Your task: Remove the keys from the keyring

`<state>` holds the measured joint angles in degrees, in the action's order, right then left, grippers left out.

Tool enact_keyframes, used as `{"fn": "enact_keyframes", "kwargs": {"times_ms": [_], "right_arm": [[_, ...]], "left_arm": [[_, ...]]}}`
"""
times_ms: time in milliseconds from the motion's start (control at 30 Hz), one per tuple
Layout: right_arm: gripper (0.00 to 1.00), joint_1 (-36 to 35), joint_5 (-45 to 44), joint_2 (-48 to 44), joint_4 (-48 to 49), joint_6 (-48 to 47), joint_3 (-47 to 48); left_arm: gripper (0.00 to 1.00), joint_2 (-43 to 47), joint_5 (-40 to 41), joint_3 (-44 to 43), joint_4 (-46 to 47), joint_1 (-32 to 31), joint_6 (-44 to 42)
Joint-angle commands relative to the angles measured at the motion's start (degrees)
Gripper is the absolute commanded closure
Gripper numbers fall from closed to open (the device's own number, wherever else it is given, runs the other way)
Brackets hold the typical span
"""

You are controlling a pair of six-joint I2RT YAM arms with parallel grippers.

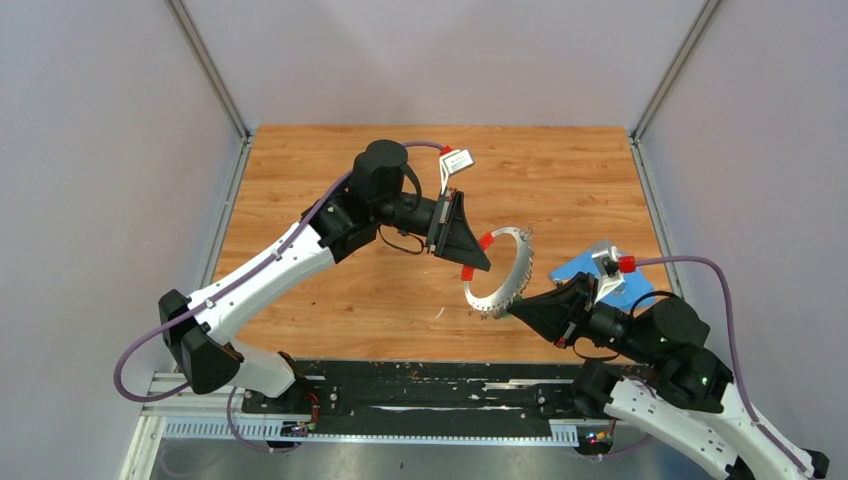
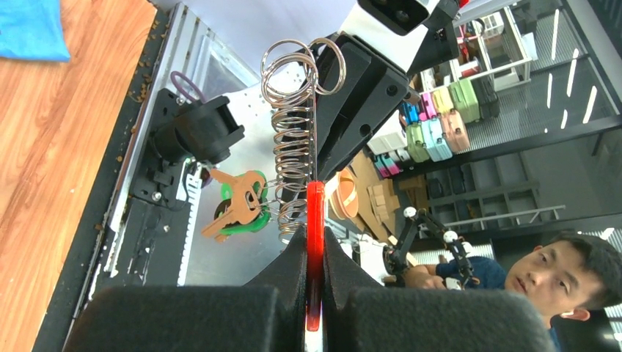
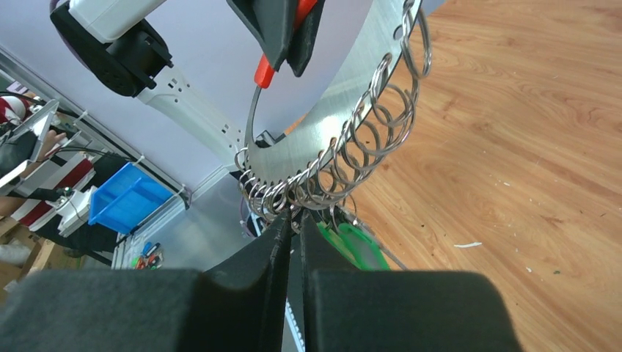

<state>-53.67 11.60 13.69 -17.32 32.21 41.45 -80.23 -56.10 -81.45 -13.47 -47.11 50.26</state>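
Gripping one keyring [image 1: 519, 272]: two hands [image 1: 480, 264] [image 1: 514, 312].

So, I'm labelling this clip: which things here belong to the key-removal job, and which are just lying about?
Job: keyring, keys, left claw, right claw, both pinching the keyring.
Lying about: blue cloth.

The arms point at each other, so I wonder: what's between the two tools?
The silver keyring. It bridges the gap from the left tool to the right tool, both shut on it. The top view shows this.
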Motion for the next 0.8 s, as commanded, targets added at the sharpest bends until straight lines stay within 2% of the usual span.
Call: {"fn": "enact_keyframes", "kwargs": {"times_ms": [0,567,767], "right_arm": [[0.89,-0.4,-1.0,0.7,3.5,-2.3,-1.5],[0.87,-0.4,1.1,4.2,7.4,-3.7,-3.6],[0.81,-0.3,1.8,3.4,7.5,-3.3,-4.1]], "left_arm": [[1.00,-0.6,-1.6,-1.5,-2.3,-0.4,-0.3],[1.00,-0.4,-2.6,-1.0,-1.9,-0.4,0.1],[1.00,-0.4,-2.7,-1.0,-1.7,-0.4,0.3]]}}
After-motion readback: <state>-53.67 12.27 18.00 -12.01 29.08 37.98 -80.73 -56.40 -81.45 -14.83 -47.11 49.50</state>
